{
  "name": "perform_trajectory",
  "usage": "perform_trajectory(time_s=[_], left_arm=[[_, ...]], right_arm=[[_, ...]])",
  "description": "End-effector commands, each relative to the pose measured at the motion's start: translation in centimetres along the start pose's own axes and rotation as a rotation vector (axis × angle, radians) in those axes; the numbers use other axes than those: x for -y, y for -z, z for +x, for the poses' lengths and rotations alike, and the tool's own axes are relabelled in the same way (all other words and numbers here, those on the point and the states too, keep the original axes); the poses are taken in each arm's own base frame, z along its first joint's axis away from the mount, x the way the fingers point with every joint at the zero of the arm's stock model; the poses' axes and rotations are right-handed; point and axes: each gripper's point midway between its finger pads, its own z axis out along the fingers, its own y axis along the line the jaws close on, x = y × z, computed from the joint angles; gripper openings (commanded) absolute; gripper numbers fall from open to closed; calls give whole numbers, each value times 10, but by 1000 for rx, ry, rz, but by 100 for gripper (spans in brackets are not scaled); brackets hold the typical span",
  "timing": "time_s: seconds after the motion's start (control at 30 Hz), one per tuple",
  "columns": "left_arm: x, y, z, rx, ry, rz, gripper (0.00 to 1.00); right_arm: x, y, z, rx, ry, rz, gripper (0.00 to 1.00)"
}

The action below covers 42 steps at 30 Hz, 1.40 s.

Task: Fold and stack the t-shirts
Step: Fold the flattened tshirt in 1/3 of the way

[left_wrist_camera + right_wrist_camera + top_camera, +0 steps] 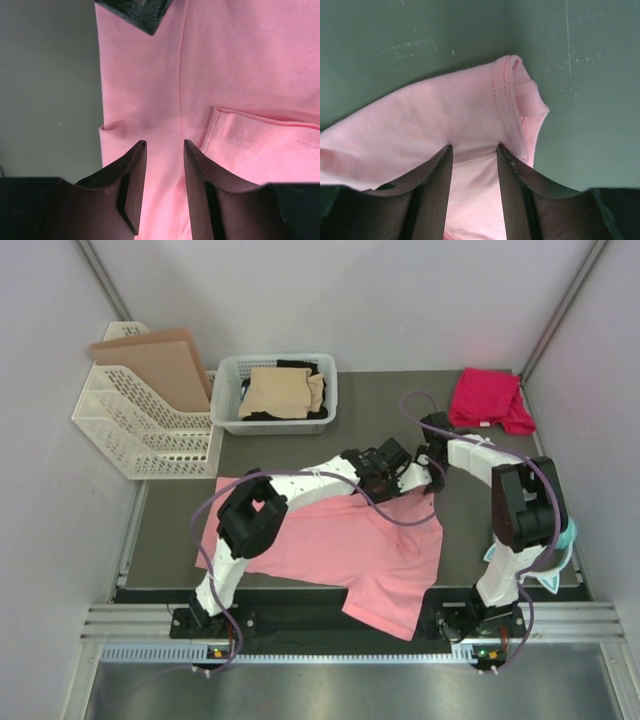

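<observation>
On the dark table [180, 510], I reach for the limp pink t-shirt [330, 550] with both grippers [164, 146] [474, 149], at its far side.

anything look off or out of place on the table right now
The pink t-shirt lies askew, its lower corner hanging over the table's near edge. A teal item sits half hidden behind the right arm's base.
</observation>
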Motion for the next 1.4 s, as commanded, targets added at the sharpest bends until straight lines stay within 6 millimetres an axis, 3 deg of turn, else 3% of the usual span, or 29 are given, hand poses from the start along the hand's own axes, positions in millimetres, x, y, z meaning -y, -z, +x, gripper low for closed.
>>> perform_trajectory(time_s=[0.0,0.13,0.27,0.57,0.77,0.97,1.1,1.3,1.37], left_arm=[[-10,6,-43,147,112,-8,41],[0,3,-50,166,125,36,43],[23,-4,-53,157,127,92,45],[30,-15,-56,173,224,106,47],[48,-17,-15,29,180,158,43],[66,9,31,-75,152,196,41],[74,42,55,-125,141,218,41],[85,89,68,-109,138,254,41],[99,104,70,-108,135,334,41]], right_arm=[[37,-29,1,-1,0,120,41],[37,-31,2,-7,-2,117,40],[38,-33,1,-9,-5,118,39],[39,-32,3,-13,-6,118,38],[40,-32,2,-12,-7,122,37],[39,-34,1,-22,-8,121,37],[40,-35,-2,-21,-11,123,37],[42,-34,-6,-17,-23,128,36],[43,-32,-8,-11,-25,130,36]])
